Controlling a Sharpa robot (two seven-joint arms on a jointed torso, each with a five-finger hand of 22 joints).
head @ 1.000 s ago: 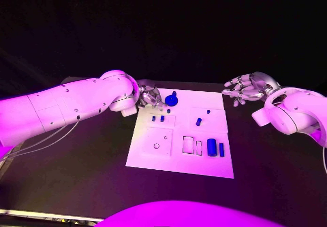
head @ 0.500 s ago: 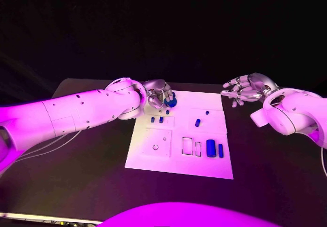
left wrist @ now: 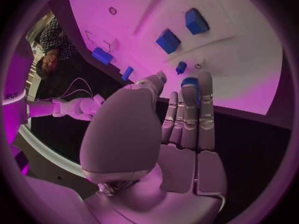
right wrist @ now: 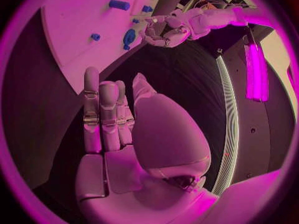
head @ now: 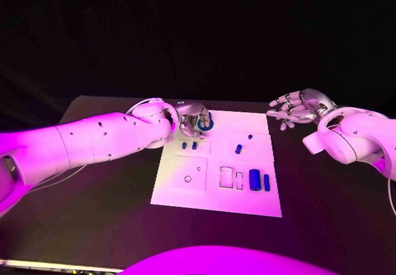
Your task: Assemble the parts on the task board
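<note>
Left hand [head: 192,118] has pushed farther over the board's [head: 216,197] far left corner since a second ago; right hand [head: 295,107] unchanged.

Near: large cylinder [head: 255,179] and slim bar [head: 266,182] lie loose beside open slots.
Mid: two small blocks [head: 189,145], a peg [head: 238,149].
Far: round part [head: 206,123] at the left fingertips [left wrist: 191,92]; touching, grasp uncertain.

Right hand off board, fingers spread, empty. Judged: assembly mostly undone.

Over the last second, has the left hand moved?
Yes. The left hand has moved in over the white board's far corner, onto the round blue part.
</note>
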